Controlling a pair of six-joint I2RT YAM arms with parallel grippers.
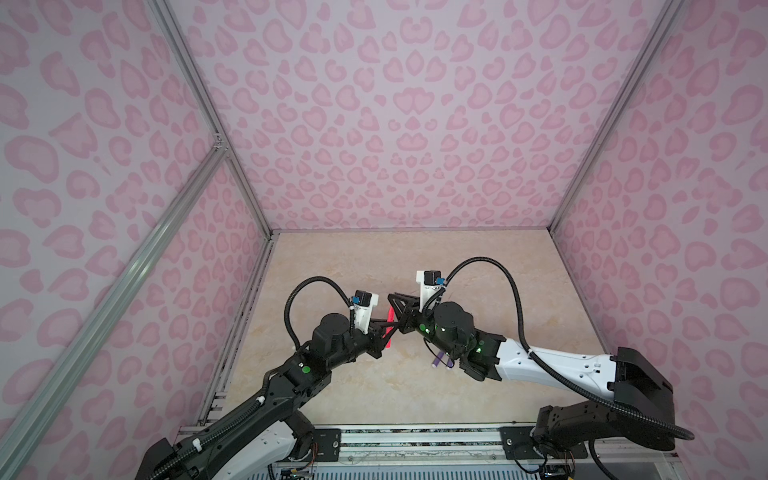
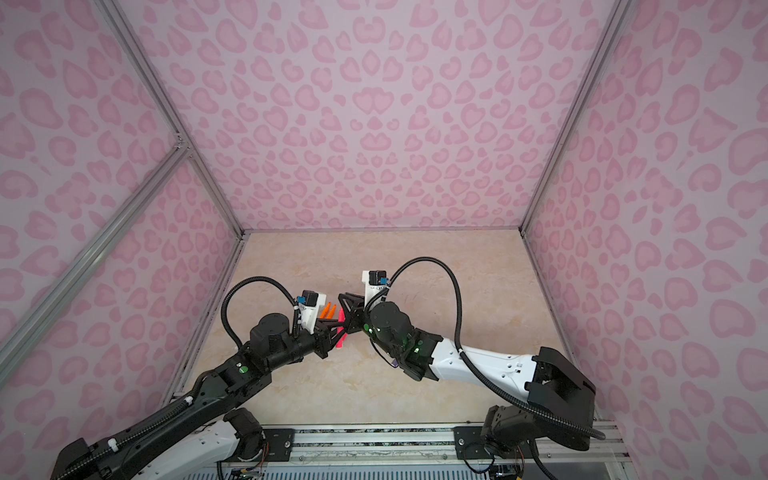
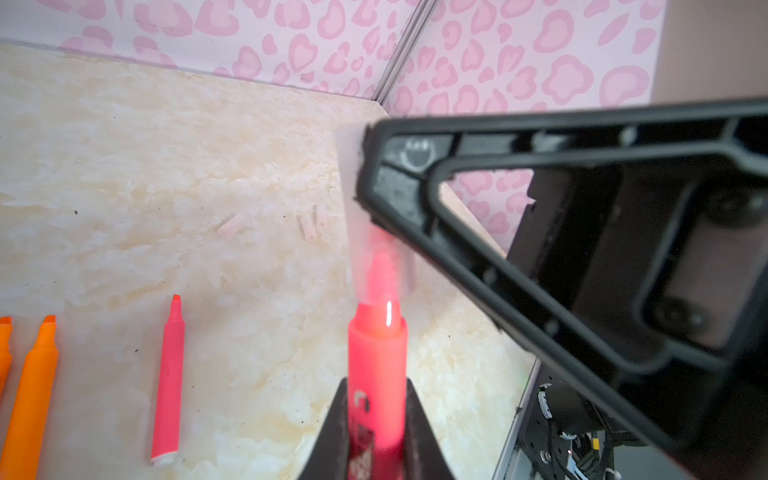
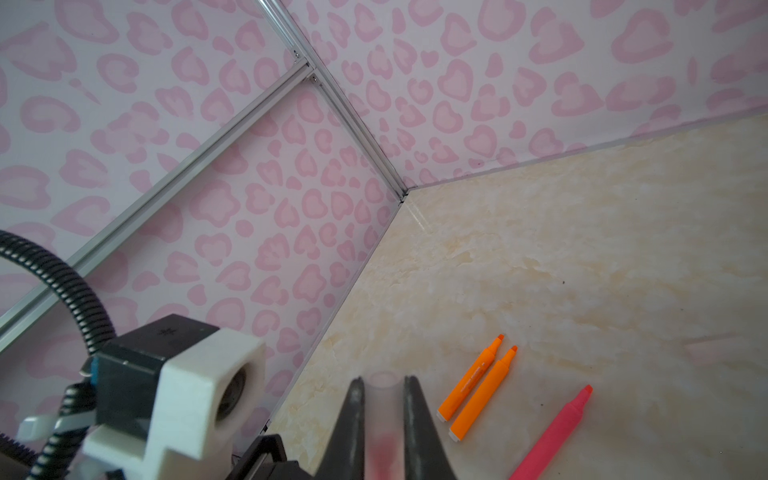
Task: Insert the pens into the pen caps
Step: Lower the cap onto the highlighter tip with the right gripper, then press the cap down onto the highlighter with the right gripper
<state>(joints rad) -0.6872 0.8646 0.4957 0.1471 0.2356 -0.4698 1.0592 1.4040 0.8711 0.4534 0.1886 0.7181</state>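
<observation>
Left tool (image 3: 376, 381) is clamped around the barrel of a slim pink-red marker pen (image 3: 376, 357), tip pointing away from the wrist. The right tool (image 4: 383, 380) is pinched shut on a short frosted see-through pen cap (image 4: 382, 409). The two meet nose to nose in mid-air above the tabletop, so the cap's mouth faces the pen tip dead on. My guess is that's the whole point of the head-on pose: each arm keeps its half steady and lined up.

The tip looks partly inside already. From the left wrist view you can see pink glowing through the sleeve. The cap's edge isn't down on the pen's shoulder though, so I'd say it's not seated yet.

Further out, a second pink-red pen (image 3: 168, 382) lies flat and uncapped, with two orange pens (image 4: 484, 392) side by side near it. A few loose pale caps (image 3: 232, 224) sit beyond those. In a top view two purple pens (image 1: 438, 359) peek out from under the right arm.

It's all on a cream marble-look tabletop (image 3: 124, 145), boxed in by pink heart-leopard print walls (image 1: 415, 104) on aluminium framing (image 1: 124, 266).
</observation>
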